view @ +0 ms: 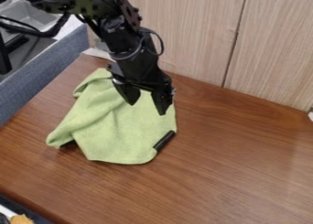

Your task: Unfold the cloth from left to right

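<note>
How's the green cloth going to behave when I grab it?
The cloth will probably hang limp, given its soft, rumpled folds. It looks thin, so likely light for its spread. Dragging it may shift the black stick at its edge.

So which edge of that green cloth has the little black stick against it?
The lower-right edge of the cloth, as seen here: the small black stick lies slanted there, while the left side has folds.

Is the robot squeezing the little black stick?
No, the black stick lies at the green cloth's edge, away from the open fingers.
</note>
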